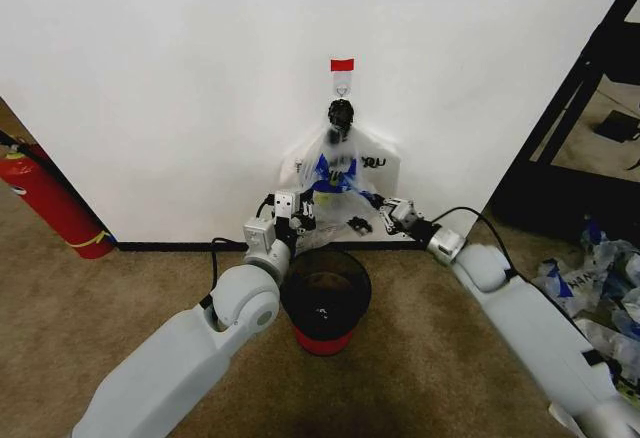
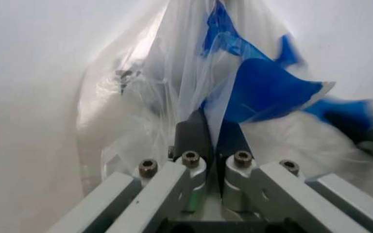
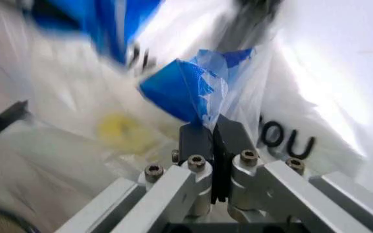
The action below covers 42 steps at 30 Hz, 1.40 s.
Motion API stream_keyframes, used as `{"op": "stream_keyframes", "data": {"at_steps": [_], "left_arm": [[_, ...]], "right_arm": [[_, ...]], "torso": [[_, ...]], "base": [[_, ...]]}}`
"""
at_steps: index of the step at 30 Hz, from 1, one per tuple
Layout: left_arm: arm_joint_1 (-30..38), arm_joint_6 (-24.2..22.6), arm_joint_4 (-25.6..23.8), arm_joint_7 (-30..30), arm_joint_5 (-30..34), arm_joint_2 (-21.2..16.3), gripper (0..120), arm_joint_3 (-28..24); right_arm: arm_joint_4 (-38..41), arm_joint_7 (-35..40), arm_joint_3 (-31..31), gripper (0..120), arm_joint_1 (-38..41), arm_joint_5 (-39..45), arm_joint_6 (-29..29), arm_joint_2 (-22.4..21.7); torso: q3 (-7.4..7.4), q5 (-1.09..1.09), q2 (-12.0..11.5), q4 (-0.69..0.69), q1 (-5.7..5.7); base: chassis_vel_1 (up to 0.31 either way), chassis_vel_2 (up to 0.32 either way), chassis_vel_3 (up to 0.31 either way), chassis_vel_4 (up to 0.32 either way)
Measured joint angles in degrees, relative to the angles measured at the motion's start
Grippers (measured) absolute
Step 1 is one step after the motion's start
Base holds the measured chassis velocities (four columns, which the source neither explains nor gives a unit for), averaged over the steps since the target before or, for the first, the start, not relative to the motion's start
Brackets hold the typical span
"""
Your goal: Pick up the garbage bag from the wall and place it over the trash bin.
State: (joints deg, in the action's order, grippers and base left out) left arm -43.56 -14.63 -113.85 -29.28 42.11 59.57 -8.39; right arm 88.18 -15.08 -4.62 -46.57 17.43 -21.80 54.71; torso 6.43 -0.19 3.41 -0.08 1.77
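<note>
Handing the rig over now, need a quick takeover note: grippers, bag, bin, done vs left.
Left gripper: shut on the thin see-through garbage bag by its blue handle.
Right gripper: shut on the same bag's other blue handle.
Bag hangs at the plain white wall, just above the black wire-mesh trash bin on the carpet.
Done: both grasps. Left: carry the bag down, spread it over the bin.
</note>
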Motion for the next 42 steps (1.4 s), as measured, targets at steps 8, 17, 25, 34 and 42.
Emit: {"op": "stream_keyframes", "data": {"at_steps": [8,17,25,34,42], "left_arm": [[-4.2,1.0,-1.5,0.1,-0.9,0.5,0,3.0],[-14.6,1.7,-5.1,1.0,-4.4,0.0,0,7.9],[-22.9,2.8,-11.2,1.8,-6.6,-1.4,0,12.1],[-30.4,3.5,-22.6,2.1,-8.4,-2.6,0,15.9],[-31.7,3.5,-25.4,2.5,-9.6,-2.0,0,17.5]], "right_arm": [[13.7,15.0,-5.0,0,-17.2,6.3,3.1,-1.2],[18.3,16.3,-10.8,0,-31.4,2.5,-1.5,1.5],[22.9,14.6,-15.0,0,-36.0,0.7,-6.4,3.4],[30.9,8.8,-19.8,0,-39.3,3.3,-10.8,5.8],[34.1,6.3,-20.6,0,-41.3,4.8,-11.1,7.5]], "torso": [[-0.01,-0.02,0.0,-0.02,-0.01],[-0.01,-0.02,0.0,-0.01,-0.01],[-0.01,-0.03,0.0,-0.01,-0.01],[0.00,-0.03,0.0,-0.01,-0.01],[0.00,-0.03,0.0,-0.02,-0.01]], "base": [[0.000,0.000,0.000,0.000],[0.000,0.000,0.000,0.000],[0.000,0.000,0.000,0.000],[0.000,0.000,0.000,0.000],[0.000,0.000,0.000,0.000]]}}
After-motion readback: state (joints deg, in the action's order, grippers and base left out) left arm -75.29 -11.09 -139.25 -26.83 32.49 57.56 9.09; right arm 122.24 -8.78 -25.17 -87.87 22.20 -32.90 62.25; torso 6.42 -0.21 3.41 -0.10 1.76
